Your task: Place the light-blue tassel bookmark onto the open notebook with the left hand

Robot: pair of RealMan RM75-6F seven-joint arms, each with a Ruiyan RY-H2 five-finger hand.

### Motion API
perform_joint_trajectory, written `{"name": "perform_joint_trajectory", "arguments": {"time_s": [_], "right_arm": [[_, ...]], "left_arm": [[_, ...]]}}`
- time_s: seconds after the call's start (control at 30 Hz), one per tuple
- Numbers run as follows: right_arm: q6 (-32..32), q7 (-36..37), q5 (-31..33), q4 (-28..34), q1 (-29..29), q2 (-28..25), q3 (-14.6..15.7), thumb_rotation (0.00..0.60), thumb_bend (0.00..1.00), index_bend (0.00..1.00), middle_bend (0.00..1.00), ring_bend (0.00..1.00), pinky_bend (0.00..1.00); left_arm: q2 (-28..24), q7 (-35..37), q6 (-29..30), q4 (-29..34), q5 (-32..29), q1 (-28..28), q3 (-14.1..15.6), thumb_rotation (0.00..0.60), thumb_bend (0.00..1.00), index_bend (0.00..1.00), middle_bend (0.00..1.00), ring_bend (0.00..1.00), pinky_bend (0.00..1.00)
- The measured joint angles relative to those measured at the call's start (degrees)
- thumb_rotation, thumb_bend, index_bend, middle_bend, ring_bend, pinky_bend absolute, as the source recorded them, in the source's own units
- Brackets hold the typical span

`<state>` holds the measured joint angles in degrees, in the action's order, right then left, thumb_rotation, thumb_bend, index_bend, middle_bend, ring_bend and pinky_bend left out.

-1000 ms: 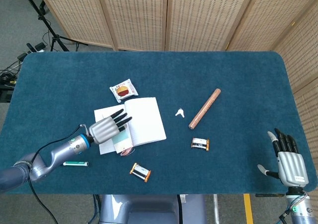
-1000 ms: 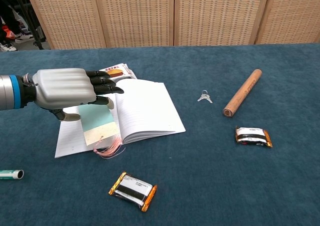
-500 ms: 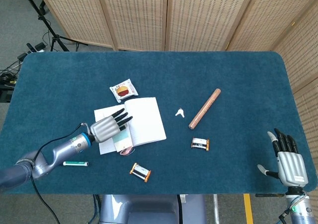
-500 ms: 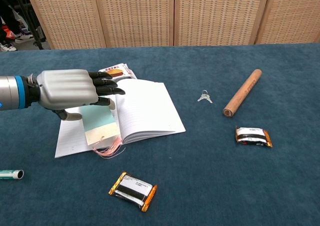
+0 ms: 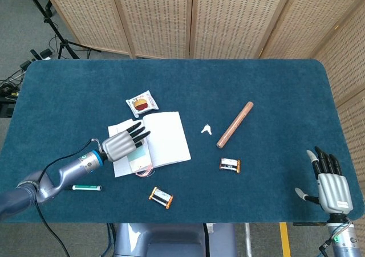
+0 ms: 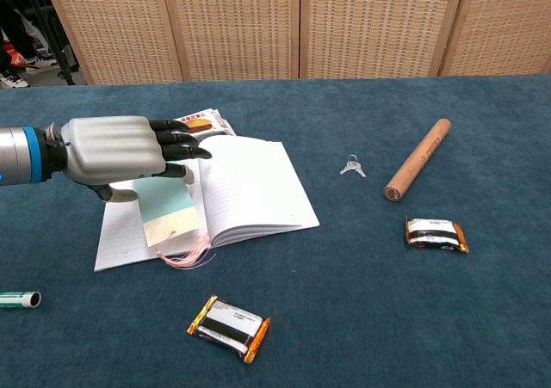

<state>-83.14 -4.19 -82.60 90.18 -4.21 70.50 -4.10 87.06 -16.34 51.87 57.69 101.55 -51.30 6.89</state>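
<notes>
Held flat, left hand (image 6: 116,150) (fingers extended) shifting bookmark (image 6: 168,212) on notebook (image 6: 250,186).

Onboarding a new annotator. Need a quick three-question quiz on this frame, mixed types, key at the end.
1. True or false: the light-blue bookmark lies on the open notebook, its pink tassel hanging over the near edge.
2. Which thing lies nearest the keys? A) wooden rod B) green pen C) snack packet
3. Fill in: the right hand holds ____.

Key
1. True. The left hand is over the bookmark's upper end with its fingers straight.
2. A
3. nothing; it is at the table's near right corner, fingers apart.
</notes>
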Motion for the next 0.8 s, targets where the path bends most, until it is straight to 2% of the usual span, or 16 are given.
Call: {"name": "perform_joint_trajectory", "arguments": {"time_s": [0.57, 0.8], "right_arm": [[-0.66, 0.46, -0.46, -0.50, 0.14, 0.30, -0.09, 0.600, 0.16, 0.00, 0.00, 0.00, 0.00], [-0.97, 0.42, -0.68, -0.33, 0.27, 0.23, -0.03, 0.600, 0.16, 0.00, 0.00, 0.00, 0.00]], "left_arm": [[0.29, 0.34, 0.64, -0.45, -0.62, 0.34, -0.03, 0.600, 0.28, 0.27, 0.00, 0.00, 0.00], [0.94, -0.01, 1.28, -1.11, -0.81, 0.30, -0.51, 0.600, 0.27, 0.25, 0.00, 0.00, 0.00]]}}
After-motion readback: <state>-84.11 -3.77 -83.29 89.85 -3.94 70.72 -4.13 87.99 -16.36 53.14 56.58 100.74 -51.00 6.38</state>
